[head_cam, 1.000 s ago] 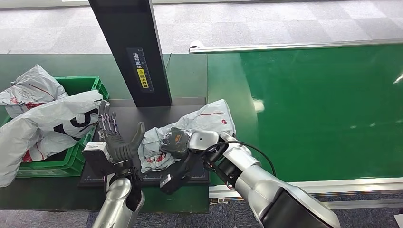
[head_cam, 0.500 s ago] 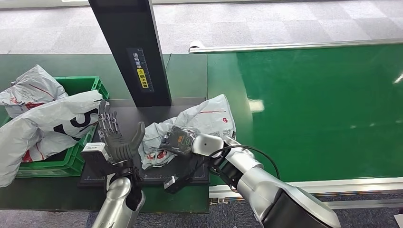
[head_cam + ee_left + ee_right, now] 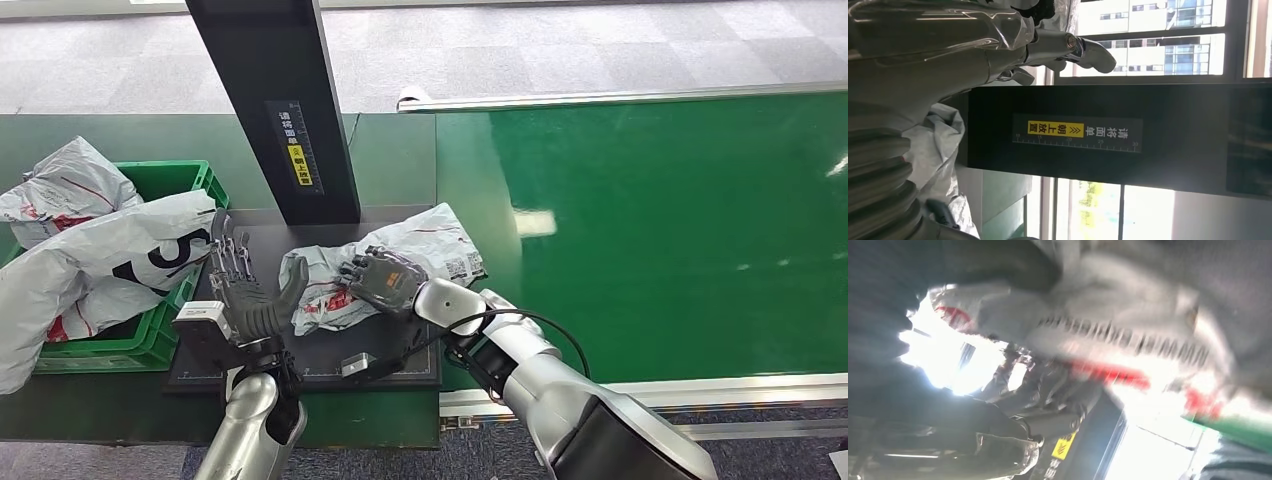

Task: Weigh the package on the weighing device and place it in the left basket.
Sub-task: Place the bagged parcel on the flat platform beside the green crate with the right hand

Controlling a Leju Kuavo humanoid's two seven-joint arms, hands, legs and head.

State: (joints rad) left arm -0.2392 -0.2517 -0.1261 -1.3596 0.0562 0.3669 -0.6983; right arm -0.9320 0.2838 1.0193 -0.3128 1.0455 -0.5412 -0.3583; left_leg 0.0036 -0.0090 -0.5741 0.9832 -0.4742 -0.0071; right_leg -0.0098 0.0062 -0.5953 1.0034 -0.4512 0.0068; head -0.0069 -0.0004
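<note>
Two hands share the dark weighing platform (image 3: 400, 350) at the counter's near edge. The right hand (image 3: 380, 280) is over the white package (image 3: 420, 245), fingers opening and rising off the crumpled film; whether it still touches the bag I cannot tell, and its wrist view is too blurred to settle this. The left hand (image 3: 245, 290) stands upright just beside the package's left end, fingers spread, holding nothing.

Risks, as I judge them: the bag is thin, slick, wrinkled plastic, soft and shapeless, so a grip on loose film could slide off or lift only a fold. Its far right end reaches the platform's right edge beside the green conveyor (image 3: 650, 220), and any weight resting off the platform, or a hand bearing down, would spoil the reading. The black post (image 3: 275, 100) rises close behind, where a lift could snag. The green basket (image 3: 165, 180), ribbed hard plastic at the counter's left end, is already heaped with similar bags (image 3: 110, 250) that spill over its rim, so another may slip off.
</note>
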